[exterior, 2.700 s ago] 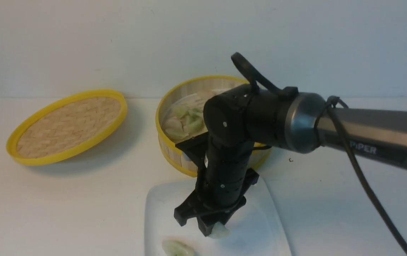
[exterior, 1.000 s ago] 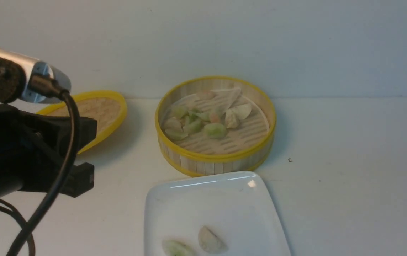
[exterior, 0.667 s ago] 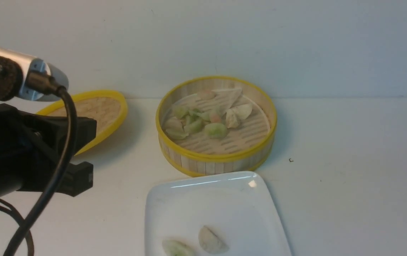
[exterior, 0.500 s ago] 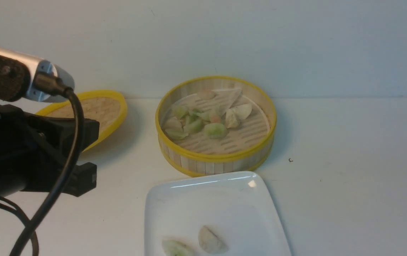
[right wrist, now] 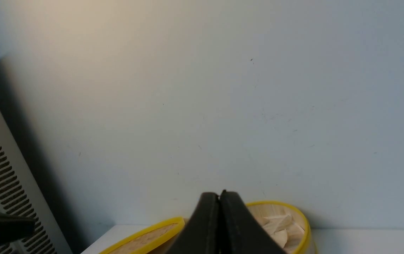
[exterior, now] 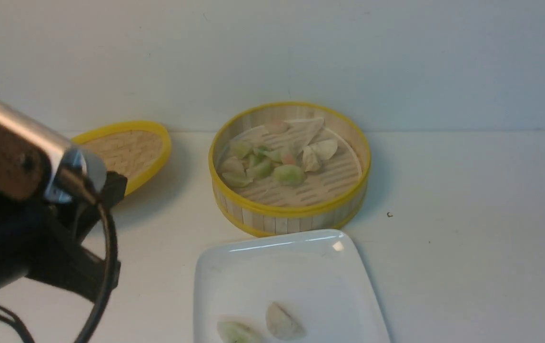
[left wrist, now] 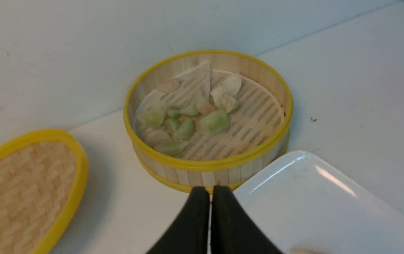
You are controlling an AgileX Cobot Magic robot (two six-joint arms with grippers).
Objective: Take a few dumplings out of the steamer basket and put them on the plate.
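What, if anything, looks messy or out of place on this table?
Nothing is spilled. In the steamer basket, a pale liner sheet looks folded over into a triangular flap at the back, and its dumplings lie bunched toward the robot's left side. A tiny dark speck sits on the table to the basket's right.

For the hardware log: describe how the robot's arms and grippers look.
The left arm is a silvery tubular link ending in a metal collar, then a blocky black wrist housing; a black cable loops beside it. The left gripper and right gripper each have two smooth black fingers tapering to rounded tips. No lettering is readable.
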